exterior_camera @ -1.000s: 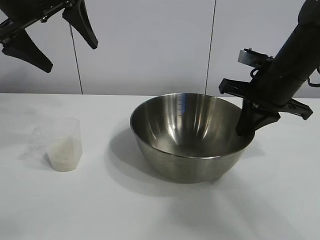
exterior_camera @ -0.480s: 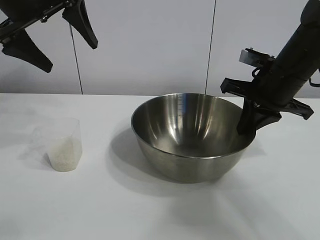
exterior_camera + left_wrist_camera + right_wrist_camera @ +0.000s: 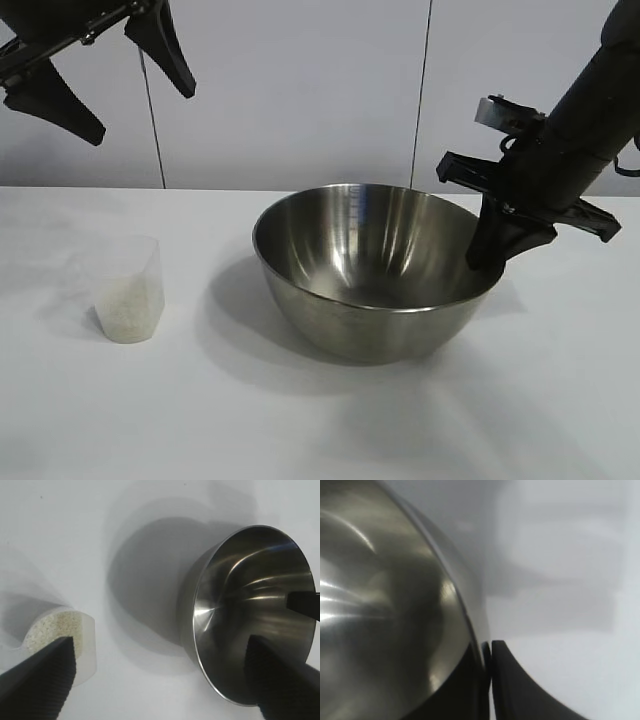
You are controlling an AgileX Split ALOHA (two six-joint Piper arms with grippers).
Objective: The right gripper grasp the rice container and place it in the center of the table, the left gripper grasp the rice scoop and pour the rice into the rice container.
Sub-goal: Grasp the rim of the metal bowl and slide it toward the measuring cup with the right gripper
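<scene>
- The table fills the lower part of the exterior view, plain white, carrying both vessels.
- On it, right of middle, sits the rice container, a shiny steel bowl with its mouth up and a soft shadow falling to its left side. The left wrist view looks down into its polished interior; the right wrist view has its curved wall and rim right up close.
- Over at the bowl's right rim, the right arm slants down from the upper right, and the right tool is pinching the rim: one finger inside the bowl, the other outside, seen pressed against the thin steel edge in the right wrist view.
- High at the upper left, the left tool hangs well above the table, its two tapered fingers spread wide with nothing between them. Its own camera shows a fingertip at each side of the frame, cup beneath one, bowl beneath the other.
- Down on the table's left side stands the rice scoop, a small clear plastic cup, upright, well apart from the bowl.
- Inside it, the rice lies as a white heap filling roughly the lower half; from above the grains show clearly in the cup's mouth.
</scene>
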